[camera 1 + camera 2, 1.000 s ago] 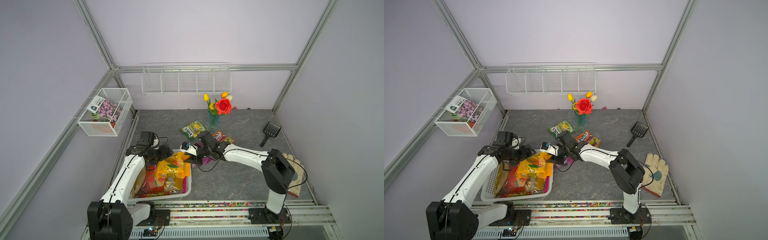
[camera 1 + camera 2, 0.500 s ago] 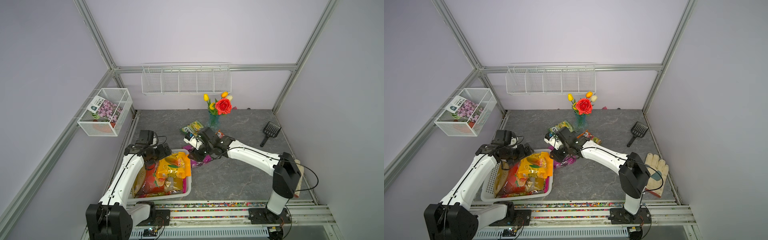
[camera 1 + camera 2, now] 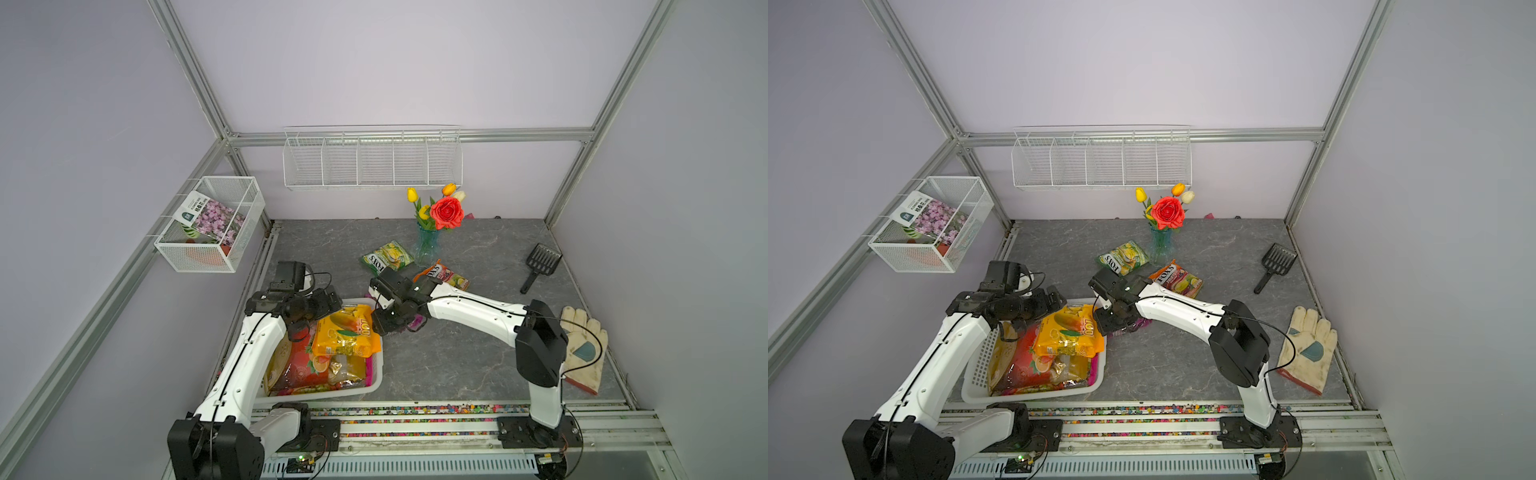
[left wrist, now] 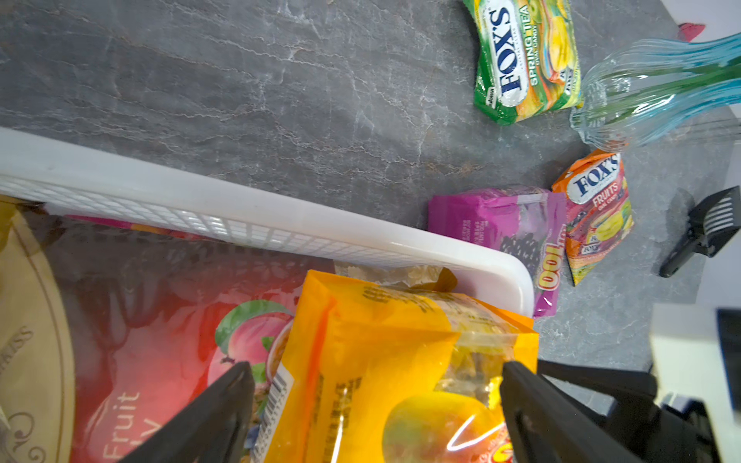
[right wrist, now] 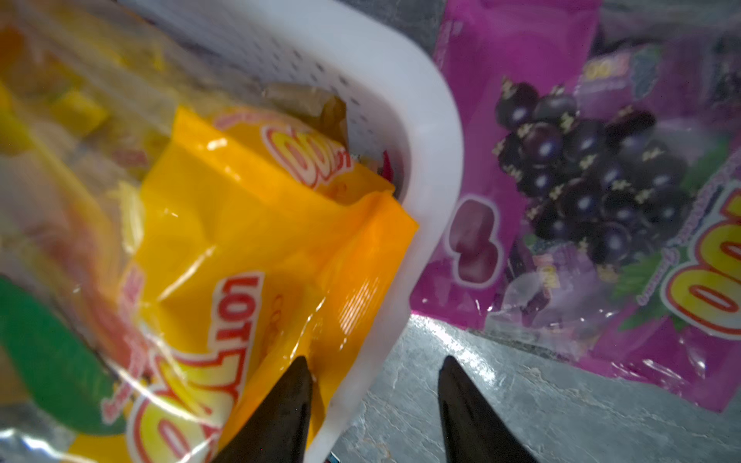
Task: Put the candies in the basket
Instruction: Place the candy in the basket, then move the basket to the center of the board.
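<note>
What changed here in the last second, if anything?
The right tool crept slightly toward the front, jaws apart over the corner of the basket beside the orange mango bag. It let go of the mango bag. The left tool stayed open over the mango bag; the purple bag stayed outside the basket.

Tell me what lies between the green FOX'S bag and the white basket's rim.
The purple grape bag: in the left wrist view, bare grey tabletop runs from the green FOX'S bag to the purple one. The purple grape bag lies against the corner of the basket rim.
</note>
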Motion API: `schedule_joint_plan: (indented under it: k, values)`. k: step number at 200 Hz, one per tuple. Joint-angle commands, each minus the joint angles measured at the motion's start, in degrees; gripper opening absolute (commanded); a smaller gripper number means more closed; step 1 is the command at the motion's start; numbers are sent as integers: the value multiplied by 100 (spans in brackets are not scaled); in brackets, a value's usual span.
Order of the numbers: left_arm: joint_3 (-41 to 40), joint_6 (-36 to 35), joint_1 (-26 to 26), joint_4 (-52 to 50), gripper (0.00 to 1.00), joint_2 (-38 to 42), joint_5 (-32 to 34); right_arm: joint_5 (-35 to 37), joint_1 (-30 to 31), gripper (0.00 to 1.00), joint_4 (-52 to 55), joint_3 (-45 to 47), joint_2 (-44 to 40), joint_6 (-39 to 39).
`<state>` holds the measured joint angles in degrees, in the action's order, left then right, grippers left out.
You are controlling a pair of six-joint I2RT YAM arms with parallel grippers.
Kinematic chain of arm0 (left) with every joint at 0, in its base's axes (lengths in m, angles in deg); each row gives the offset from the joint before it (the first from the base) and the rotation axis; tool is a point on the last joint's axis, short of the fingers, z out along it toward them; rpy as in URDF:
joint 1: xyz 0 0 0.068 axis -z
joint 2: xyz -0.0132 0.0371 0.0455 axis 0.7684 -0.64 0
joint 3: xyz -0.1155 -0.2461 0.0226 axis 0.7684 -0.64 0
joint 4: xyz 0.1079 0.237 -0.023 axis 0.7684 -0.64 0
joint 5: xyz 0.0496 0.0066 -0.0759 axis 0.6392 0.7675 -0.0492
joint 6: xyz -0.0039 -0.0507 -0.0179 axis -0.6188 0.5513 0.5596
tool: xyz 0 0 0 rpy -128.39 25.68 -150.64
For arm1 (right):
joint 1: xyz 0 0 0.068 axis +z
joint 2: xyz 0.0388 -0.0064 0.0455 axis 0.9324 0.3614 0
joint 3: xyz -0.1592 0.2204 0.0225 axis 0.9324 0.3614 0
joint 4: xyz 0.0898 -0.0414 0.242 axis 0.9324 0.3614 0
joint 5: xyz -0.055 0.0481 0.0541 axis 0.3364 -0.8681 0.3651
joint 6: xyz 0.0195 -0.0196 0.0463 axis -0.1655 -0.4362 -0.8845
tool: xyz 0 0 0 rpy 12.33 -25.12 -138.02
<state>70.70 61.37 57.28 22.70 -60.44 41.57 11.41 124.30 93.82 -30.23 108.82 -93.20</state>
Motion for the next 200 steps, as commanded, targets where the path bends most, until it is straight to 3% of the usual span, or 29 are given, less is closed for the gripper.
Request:
schedule_joint_plan:
  k: [1, 33, 74, 95, 121, 151, 178, 200]
  values:
    - [-191, -33, 5, 185, 97, 106, -372, 443, -1, 54, 345, -220, 380, -393]
    - [-384, 21, 5, 376, 96, 72, -752, 426, 61, 55, 309, -461, 621, -589]
    - [-299, 122, 5, 177, 96, 60, -247, 303, 70, 57, 649, -1014, 1123, -717]
    - [-229, 106, 5, 46, 96, 139, 34, -388, 95, 58, 277, -1138, 1241, -575]
    - [-295, 37, 5, 82, 95, 289, -39, -448, 155, 62, -220, -995, 900, -475]
    - [-346, 37, 5, 103, 95, 383, -7, 22, 81, 64, -405, -476, 398, -753]
    - [-301, 41, 5, 117, 95, 380, -42, 619, 26, 60, 321, -421, 389, -1195]
    - [-235, 46, 5, 99, 97, 373, 3, 580, 20, 55, 401, -256, 363, -1410]
